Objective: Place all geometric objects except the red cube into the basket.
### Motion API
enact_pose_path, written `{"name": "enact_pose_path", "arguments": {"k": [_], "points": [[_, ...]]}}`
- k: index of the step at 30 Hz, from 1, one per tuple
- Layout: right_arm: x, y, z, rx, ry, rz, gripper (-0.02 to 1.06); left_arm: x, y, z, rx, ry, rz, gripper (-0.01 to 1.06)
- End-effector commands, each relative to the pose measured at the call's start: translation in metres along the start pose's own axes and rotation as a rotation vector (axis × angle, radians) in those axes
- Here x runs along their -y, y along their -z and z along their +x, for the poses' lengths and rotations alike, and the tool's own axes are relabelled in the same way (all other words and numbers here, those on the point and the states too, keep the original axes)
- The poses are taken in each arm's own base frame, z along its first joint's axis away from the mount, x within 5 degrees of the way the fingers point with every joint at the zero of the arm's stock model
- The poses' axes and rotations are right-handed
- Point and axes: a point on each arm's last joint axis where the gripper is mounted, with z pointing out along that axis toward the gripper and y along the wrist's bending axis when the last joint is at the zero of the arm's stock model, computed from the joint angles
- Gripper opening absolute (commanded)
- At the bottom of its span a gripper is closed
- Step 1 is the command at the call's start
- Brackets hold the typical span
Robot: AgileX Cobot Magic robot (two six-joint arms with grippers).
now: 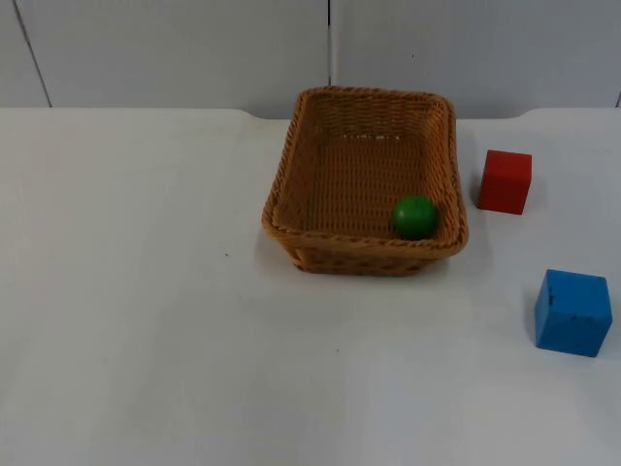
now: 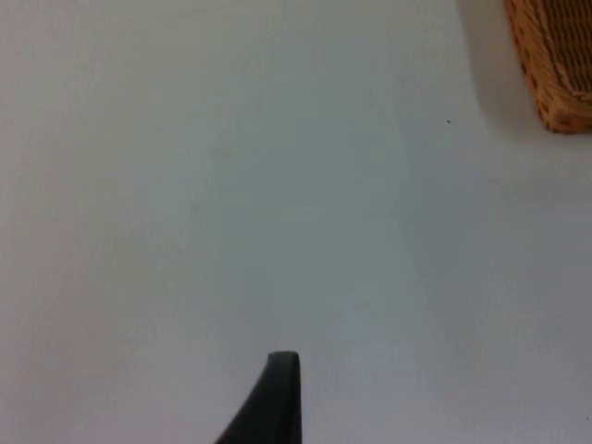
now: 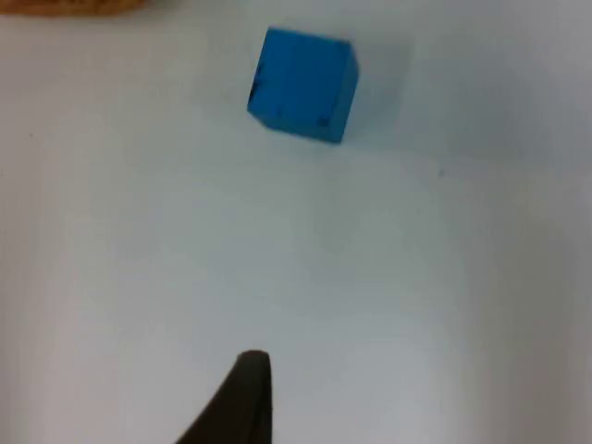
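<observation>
My fingers: one black fingertip of my left gripper (image 2: 277, 398) hangs over bare white table top (image 2: 231, 203), and one of my right gripper (image 3: 242, 400) does likewise; I cannot tell whether either pair is spread or pressed together. From above, the brown woven wicker basket (image 1: 291, 175) sits mid-table near the grey partition wall (image 1: 165, 49). My left wrist view catches one corner of the basket's outer wall (image 2: 555, 65). The blue cube (image 1: 572, 312) lies on the table, apart from the basket on its right; my right wrist view looks straight at it (image 3: 303, 85). The red cube (image 1: 505, 182) stands just beside the basket's right rim. The small green ball (image 1: 415, 216) rests inside the basket, against its near right corner.
</observation>
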Motion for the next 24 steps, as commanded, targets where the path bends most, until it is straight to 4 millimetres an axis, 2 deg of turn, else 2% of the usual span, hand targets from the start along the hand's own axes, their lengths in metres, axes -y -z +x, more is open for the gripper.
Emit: {"name": "enact_pose_path", "arguments": {"k": [1,2,7,10,13,14,19,20,24], "points": [[0.000,-0.032,-0.029,-0.097,-0.039,-0.030,1.01,-0.001,0.000,0.000,0.010,0.002,-0.007,0.92],[0.000,-0.032,-0.029,-0.097,-0.039,-0.030,1.01,-0.001,0.000,0.000,0.010,0.002,-0.007,0.92],[0.005,-0.087,-0.057,-0.160,-0.118,-0.035,1.01,0.000,0.000,0.001,0.005,0.005,-0.003,0.92],[0.002,-0.106,-0.062,-0.165,-0.129,-0.036,1.01,0.000,0.000,0.001,0.005,0.007,-0.001,0.92],[-0.014,-0.132,-0.066,-0.151,-0.109,-0.039,1.00,0.000,0.000,0.001,0.005,0.010,0.001,0.92],[-0.014,-0.132,-0.066,-0.151,-0.109,-0.039,1.00,0.000,0.000,0.001,0.005,0.010,0.001,0.92],[-0.047,-0.175,-0.064,-0.077,-0.054,0.007,0.96,0.000,0.000,0.001,0.006,0.011,0.003,0.92],[-0.047,-0.175,-0.064,-0.077,-0.054,0.007,0.96,0.000,0.000,0.001,0.006,0.011,0.003,0.92],[-0.060,-0.210,-0.058,-0.047,-0.065,0.061,0.96,0.000,0.000,0.000,0.006,0.013,0.005,0.92]]}}
